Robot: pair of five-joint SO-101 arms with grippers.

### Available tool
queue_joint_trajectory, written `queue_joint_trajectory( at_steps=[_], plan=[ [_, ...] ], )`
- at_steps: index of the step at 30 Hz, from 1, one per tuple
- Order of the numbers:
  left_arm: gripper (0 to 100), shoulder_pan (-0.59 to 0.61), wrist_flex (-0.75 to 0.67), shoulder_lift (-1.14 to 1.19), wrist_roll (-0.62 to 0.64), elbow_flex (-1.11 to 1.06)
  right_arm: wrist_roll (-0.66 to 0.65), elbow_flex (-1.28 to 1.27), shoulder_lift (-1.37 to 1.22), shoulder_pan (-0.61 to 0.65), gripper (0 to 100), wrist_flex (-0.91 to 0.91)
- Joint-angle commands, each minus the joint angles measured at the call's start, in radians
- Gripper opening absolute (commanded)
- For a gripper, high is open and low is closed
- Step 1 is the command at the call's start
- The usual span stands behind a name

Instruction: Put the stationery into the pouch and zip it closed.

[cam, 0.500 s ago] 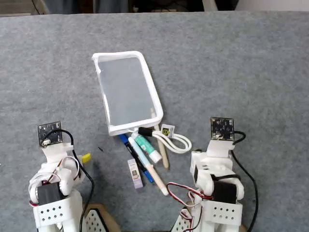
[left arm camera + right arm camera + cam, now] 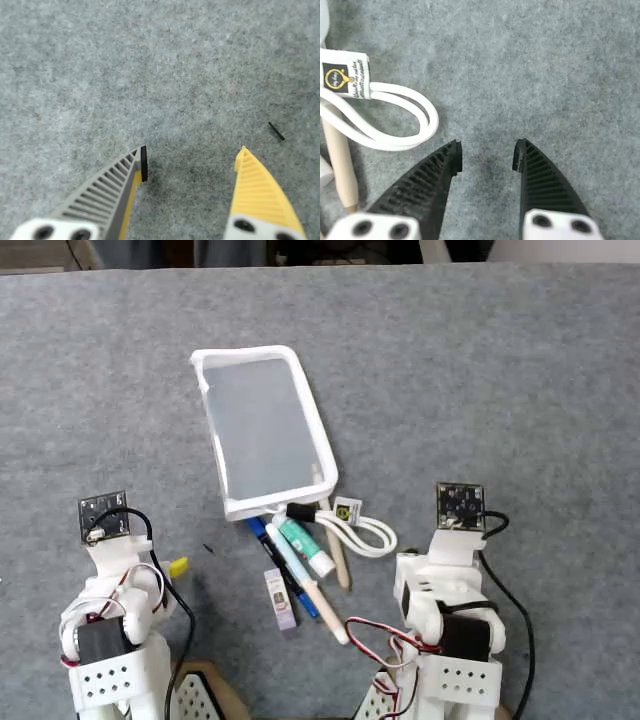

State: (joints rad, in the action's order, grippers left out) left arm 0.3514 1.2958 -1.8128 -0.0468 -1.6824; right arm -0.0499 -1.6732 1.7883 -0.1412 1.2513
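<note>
Pouch point(image 2: 262, 425) flat on grey mat point(image 2: 500, 390), white rim, see-through grey panel, one short end touching stationery pile. In pile: green-white glue stick point(image 2: 305, 545), blue pen point(image 2: 258, 530), white pen point(image 2: 310, 585), wooden stick point(image 2: 340, 560), white cord loop point(image 2: 395, 115) with tag, small purple block point(image 2: 280, 600). Pile sits between both arms. Right gripper point(image 2: 488, 150) has jaws apart, holds nothing, just beside cord loop. Left gripper point(image 2: 193, 157) is spread wide too, empty, well apart from pile, tiny black speck point(image 2: 276, 131) near it.

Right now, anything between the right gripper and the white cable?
Nothing visible does. Only bare grey mat lies between the open right gripper and the near loop of the white cable.
</note>
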Motion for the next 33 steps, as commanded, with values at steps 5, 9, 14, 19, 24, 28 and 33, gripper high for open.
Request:
queue_joint_trajectory(
  at_steps=[5,9,14,19,24,28,33],
  plan=[
    [30,-0.002,-0.023,-0.006,-0.009,-0.016,0.011,-0.016,0.012,-0.003,18.8,0.005],
    [30,-0.050,-0.043,-0.006,-0.003,-0.016,0.011,-0.016,0.013,-0.003,18.8,-0.011],
    [30,-0.071,-0.046,-0.005,-0.003,-0.016,0.011,-0.010,0.012,-0.005,19.0,-0.112],
    [30,-0.068,-0.058,-0.006,-0.003,-0.016,-0.017,-0.013,0.004,-0.011,19.1,-0.130],
    [30,-0.074,-0.057,-0.005,-0.011,-0.005,-0.118,0.025,0.001,-0.048,18.8,-0.117],
    [30,-0.073,-0.051,0.000,-0.002,0.019,-0.123,0.079,-0.013,-0.069,18.8,-0.115],
    [30,-0.070,-0.034,0.003,-0.002,0.042,-0.117,0.245,-0.209,-0.066,18.8,-0.121]
  ],
)
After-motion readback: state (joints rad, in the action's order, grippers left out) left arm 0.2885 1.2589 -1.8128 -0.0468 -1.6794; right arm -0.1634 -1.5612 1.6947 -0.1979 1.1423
